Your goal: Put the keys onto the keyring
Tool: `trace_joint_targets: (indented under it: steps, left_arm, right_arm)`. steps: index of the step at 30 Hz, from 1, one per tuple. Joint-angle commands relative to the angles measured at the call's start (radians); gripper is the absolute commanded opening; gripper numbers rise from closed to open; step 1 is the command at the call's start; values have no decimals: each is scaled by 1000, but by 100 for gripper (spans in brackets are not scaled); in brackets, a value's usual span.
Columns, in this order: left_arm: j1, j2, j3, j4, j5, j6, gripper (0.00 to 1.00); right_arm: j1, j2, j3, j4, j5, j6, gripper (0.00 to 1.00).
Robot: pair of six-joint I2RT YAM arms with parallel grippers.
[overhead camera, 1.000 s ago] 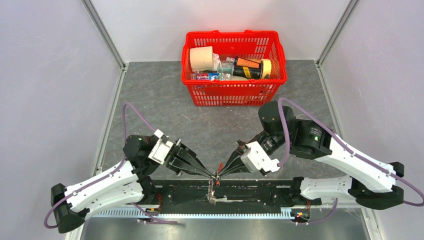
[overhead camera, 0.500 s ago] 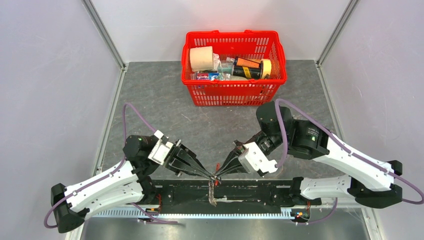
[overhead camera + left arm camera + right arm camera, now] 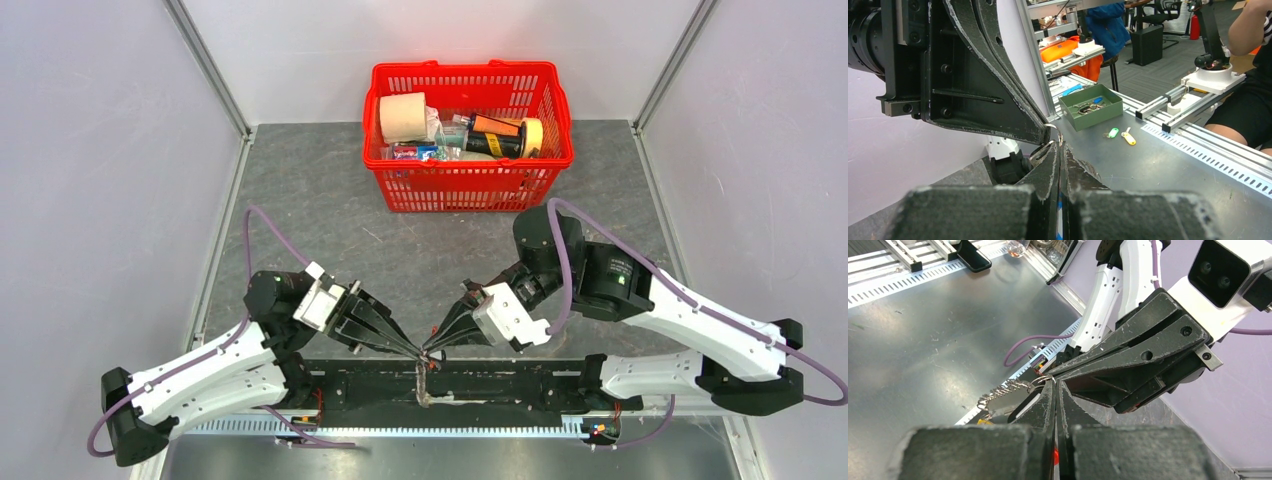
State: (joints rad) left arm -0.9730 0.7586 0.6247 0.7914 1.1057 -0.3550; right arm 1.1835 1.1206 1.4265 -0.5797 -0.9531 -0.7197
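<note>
keyring point(image 3: 1004, 394) is off the tabletop point(image 3: 330, 200), held up where both hands meet at 6 o'clock in the top view, over the black base bar point(image 3: 520, 380); its silvery coiled cord point(image 3: 422, 384) dangles toward 6 o'clock from the pinch; wire loop point(image 3: 1041, 381) sits right at the meeting fingertips; right hand point(image 3: 1055, 385) comes in from 2 o'clock, fully closed, a red sliver point(image 3: 1054, 458) low in its finger gap, likely the strap, so it reads as gripping the keyring; left hand point(image 3: 1058, 146) comes in from 9 o'clock, also fully closed, tips touching the loop; blue sliver point(image 3: 1059, 227) in its gap could be the blue-headed key, cannot tell; other keys seen in the left wrist view, on the table and in a green tray; judgement: tip-to-tip hold is there so one hand steadies the loop while the other feeds a key onto the wire, threading step, not done; lifting it lets the cord hang out of the way; risk: thin wire slips from the closed tips; red basket point(image 3: 460, 188) of clutter at 12 o'clock, well apart, not involved
</note>
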Motion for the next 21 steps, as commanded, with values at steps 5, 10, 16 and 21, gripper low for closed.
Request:
trace_joint_targets:
  steps: [5,10,16,21]
  left_arm:
    - [-8,11,52,-15,-20,0,2]
    - [-8,8,54,-45,-42,12,6]
    - [-9,-5,52,-76,-79,27,13]
    - [-8,-16,51,-88,-105,35,20]
  right_arm:
    - [17,-27,-23,156,56,37,0]
    - [25,-42,-33,171,65,40,0]
    - [34,-57,-44,182,80,48,0]
    - [39,-69,-56,195,92,51,0]
